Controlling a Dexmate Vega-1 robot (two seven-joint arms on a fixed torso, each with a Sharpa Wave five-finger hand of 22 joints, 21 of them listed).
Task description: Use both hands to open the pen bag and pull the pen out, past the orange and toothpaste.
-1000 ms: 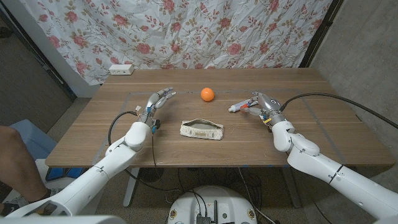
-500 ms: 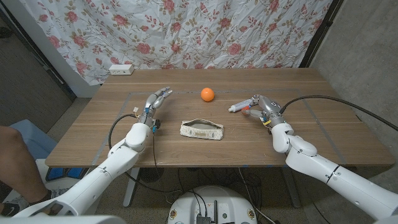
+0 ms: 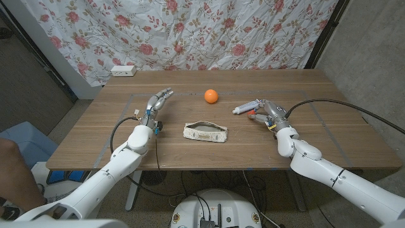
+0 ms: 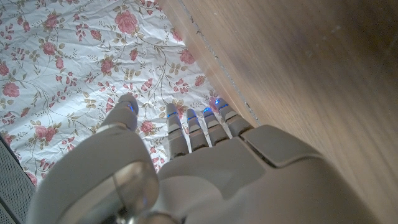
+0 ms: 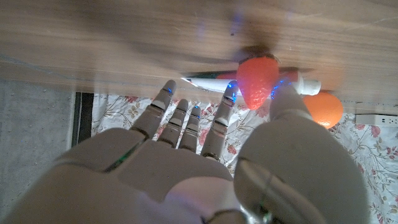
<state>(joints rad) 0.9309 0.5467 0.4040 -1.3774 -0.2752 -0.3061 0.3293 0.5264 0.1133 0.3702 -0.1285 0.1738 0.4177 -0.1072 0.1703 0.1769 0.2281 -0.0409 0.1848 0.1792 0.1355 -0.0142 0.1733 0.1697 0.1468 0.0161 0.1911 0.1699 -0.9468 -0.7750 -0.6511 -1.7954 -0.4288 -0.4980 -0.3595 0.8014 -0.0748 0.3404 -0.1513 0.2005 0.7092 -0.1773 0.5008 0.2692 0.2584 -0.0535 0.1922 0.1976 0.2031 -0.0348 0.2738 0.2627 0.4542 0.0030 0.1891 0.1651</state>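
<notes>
The beige pen bag (image 3: 205,132) lies open in the middle of the wooden table (image 3: 329,136). Beyond it sits the orange (image 3: 211,95) (image 5: 323,109). The white toothpaste tube (image 3: 244,109) (image 5: 206,78) lies to the bag's right, with a red piece (image 5: 256,81) beside it. My right hand (image 3: 271,111) (image 5: 186,143) hovers right by the tube's near end with its fingers stretched out, holding nothing. My left hand (image 3: 157,102) (image 4: 193,162) is left of the bag, fingers straight and apart, empty, pointing toward the far edge.
A white power strip (image 3: 123,70) lies at the far left corner. A floral curtain (image 3: 209,31) hangs behind the table. A person's leg (image 3: 9,158) shows at the lower left, off the table.
My right hand has drifted a little nearer and rightward beside the toothpaste, its fingers spreading. My left hand has shifted slightly left. The person's leg has moved down.
</notes>
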